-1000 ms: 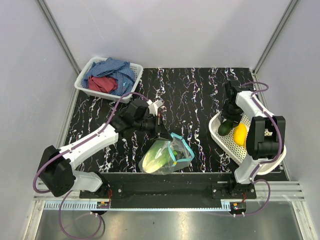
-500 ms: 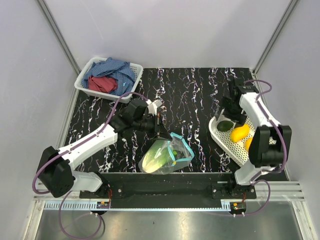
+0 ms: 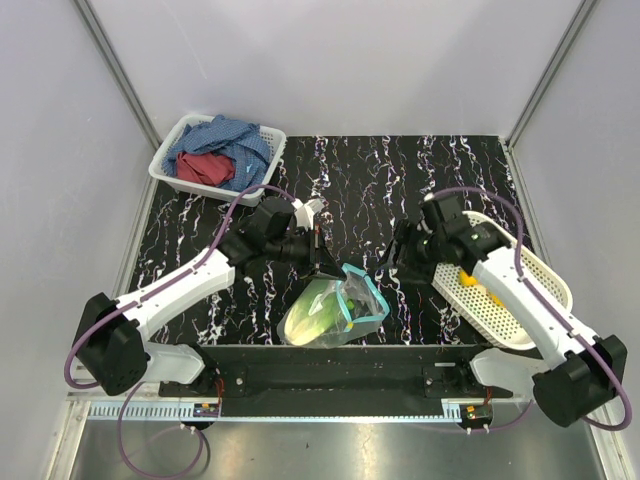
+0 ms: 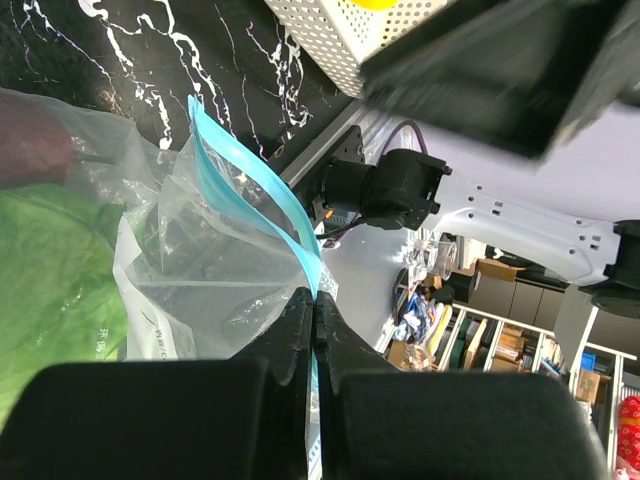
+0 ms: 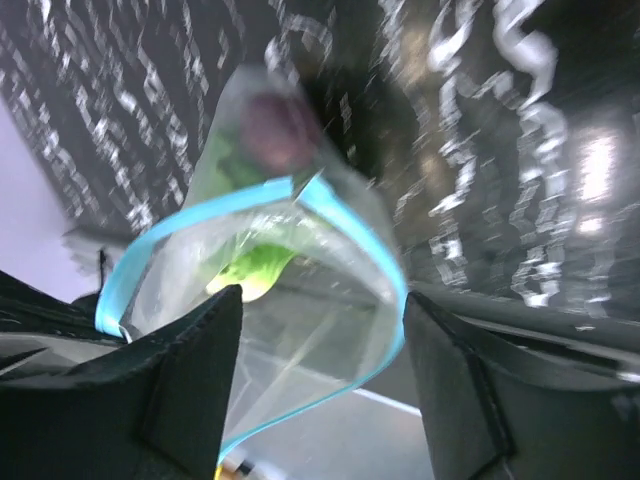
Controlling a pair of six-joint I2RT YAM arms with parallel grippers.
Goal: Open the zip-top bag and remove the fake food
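Though open-mouthed, zip-top bag (image 3: 360, 300) with lettuce (image 3: 310, 312) and purple piece (image 5: 282, 122) inside.

White links (image 3: 185, 285), black joints (image 3: 118, 358) and purple cables (image 3: 84, 332) form both arms (image 3: 530, 300); left hand (image 3: 322, 265) and right hand (image 3: 392, 260) are black.

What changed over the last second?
The right gripper swung left from over the white basket toward the zip-top bag, open and empty. The left gripper still pinches the teal strip; the bag has not moved.
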